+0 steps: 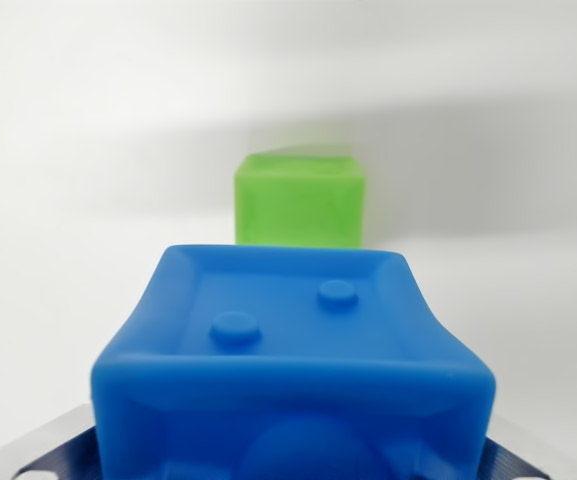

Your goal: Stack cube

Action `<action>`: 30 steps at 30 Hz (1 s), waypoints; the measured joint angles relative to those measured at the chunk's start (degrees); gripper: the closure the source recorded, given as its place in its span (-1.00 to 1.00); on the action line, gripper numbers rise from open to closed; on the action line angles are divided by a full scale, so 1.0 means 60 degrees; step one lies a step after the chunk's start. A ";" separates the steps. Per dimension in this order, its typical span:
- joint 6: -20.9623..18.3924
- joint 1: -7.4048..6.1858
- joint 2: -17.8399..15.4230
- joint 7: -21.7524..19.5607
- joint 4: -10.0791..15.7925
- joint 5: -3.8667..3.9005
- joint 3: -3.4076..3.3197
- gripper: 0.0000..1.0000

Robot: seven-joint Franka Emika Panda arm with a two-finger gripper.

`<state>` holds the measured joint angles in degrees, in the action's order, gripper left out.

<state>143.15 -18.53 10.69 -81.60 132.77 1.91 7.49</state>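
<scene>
A blue cube (288,350) fills the lower half of the wrist view, very close to the camera, with two round studs on its top face. My gripper (288,462) is shut on it: a ridged finger pad (53,455) presses its lower left side and another shows at the lower right corner. Beyond the blue cube, farther from the camera, a green cube (298,200) stands on the white surface, slightly to the wrist view's right of centre. Its lower part is hidden behind the blue cube's top edge.
A plain white surface (78,170) surrounds both cubes, with a soft grey shadow band behind the green cube.
</scene>
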 joint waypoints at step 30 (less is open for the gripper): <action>0.1515 -0.0095 0.1507 -0.0273 0.0037 0.0385 -0.0156 1.00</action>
<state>152.23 -19.10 19.74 -83.24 132.99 4.21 6.56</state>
